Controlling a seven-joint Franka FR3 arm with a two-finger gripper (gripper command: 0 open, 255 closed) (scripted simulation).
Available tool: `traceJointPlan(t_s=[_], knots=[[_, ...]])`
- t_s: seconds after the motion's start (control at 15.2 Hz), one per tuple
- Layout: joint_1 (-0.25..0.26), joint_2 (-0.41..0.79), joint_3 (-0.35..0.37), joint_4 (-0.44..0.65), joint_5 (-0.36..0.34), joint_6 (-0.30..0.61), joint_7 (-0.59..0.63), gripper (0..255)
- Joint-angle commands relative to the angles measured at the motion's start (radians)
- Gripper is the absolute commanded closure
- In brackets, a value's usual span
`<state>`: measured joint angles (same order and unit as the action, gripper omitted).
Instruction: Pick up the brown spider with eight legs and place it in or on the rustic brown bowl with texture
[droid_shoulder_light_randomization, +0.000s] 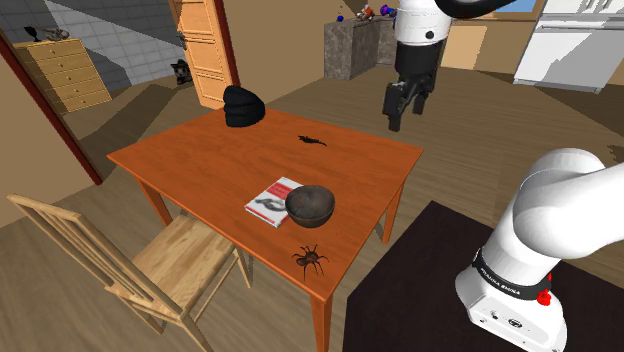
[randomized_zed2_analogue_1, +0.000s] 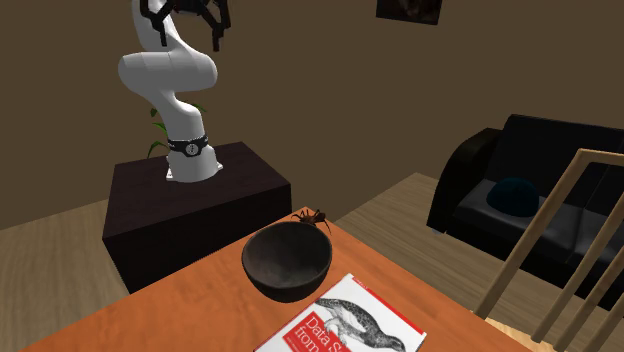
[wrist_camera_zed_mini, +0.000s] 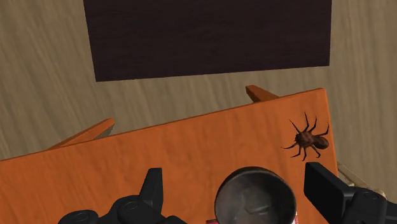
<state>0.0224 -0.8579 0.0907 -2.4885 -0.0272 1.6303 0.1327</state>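
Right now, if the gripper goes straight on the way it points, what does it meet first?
Probably the bowl: in the wrist view it lies between the gripper's open fingers. Depth is unclear, so it may hit the table beside it. The spider sits off to the side.

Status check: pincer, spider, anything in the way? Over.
Pincer open, empty, high above table. Spider on table corner, beside bowl, untouched. Book by bowl, not blocking.

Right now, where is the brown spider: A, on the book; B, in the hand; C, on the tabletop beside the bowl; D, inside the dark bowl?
C: the spider lies on the bare tabletop near its corner, just apart from the bowl.
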Motion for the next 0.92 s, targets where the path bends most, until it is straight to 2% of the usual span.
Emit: traceJointPlan(t_s=[0.0,0.46,0.86], knots=[[0.005,0.017,0.039,-0.050,0.022,0.073,0.055,0],[0.021,0.109,0.177,-0.184,0.084,0.312,0.235,0],[0.007,0.282,0.312,-0.232,0.105,0.542,0.406,0]])
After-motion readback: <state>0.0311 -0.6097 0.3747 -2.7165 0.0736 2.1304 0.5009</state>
